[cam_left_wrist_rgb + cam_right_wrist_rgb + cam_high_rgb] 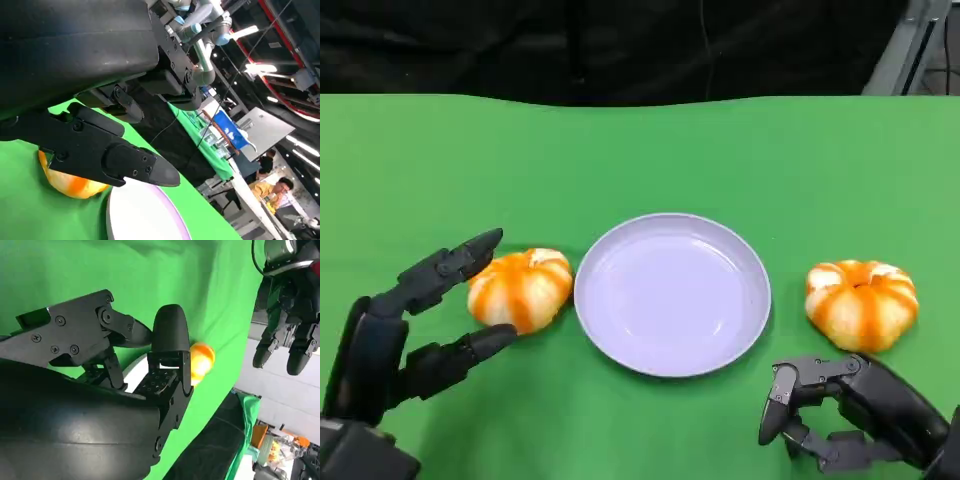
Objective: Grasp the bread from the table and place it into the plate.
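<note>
2 breads (520, 288) (861, 304) orange w/ white stripes; plate (672, 294) lavender; cloth (620, 150) green.

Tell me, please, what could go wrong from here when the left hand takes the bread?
1. The left hand has its fingers apart, higher than the left bread; closing off-centre could push the round bread away.
2. That bread lies almost against the plate; a push could shift the plate.

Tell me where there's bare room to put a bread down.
The plate is bare. Green table lies open behind it, and between plate and right bread. It is crowded at the left bread, close beside the plate with the left hand up near it.
</note>
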Tool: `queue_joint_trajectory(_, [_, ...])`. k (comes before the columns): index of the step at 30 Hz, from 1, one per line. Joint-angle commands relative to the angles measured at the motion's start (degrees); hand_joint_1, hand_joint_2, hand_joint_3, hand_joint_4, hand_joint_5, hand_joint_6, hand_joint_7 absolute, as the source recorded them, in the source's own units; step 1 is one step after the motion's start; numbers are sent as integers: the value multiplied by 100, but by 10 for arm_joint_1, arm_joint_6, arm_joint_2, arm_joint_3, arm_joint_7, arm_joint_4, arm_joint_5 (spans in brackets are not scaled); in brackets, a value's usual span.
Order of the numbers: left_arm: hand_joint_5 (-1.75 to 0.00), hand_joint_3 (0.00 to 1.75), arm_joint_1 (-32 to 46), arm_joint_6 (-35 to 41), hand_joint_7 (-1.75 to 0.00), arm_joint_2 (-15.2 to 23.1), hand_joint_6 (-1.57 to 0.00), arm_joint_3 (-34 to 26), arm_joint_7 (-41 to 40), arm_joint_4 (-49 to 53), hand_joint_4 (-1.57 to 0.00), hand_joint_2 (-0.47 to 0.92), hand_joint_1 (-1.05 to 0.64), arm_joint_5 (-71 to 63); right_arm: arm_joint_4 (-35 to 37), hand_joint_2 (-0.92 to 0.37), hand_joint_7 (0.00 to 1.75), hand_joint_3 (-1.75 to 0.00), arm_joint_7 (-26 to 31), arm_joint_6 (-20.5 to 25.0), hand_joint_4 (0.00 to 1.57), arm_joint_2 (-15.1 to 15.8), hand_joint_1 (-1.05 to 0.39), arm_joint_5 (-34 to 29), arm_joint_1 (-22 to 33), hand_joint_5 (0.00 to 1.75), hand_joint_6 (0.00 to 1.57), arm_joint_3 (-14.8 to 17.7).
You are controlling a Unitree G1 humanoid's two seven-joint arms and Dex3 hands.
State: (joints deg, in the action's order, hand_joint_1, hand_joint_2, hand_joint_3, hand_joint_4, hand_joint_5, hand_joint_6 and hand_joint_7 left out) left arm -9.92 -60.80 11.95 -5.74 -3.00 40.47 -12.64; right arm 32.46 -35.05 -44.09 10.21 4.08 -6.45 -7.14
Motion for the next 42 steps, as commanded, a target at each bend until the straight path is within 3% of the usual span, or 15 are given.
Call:
queue_joint_trajectory(1, [0, 4, -5, 9, -1, 17, -66, 0, -8, -13, -72, 92, -55, -6, -9, -74, 115, -79, 2, 4, 73, 10, -9, 2, 5, 167, 81, 3])
queue_joint_trajectory(42, [0, 3, -8, 18, 0, 27, -68, 5, -32, -21, -71, 92, -55, -33, -6, -73, 116, -81, 1, 5, 73, 9, -10, 4, 5, 167, 81, 3])
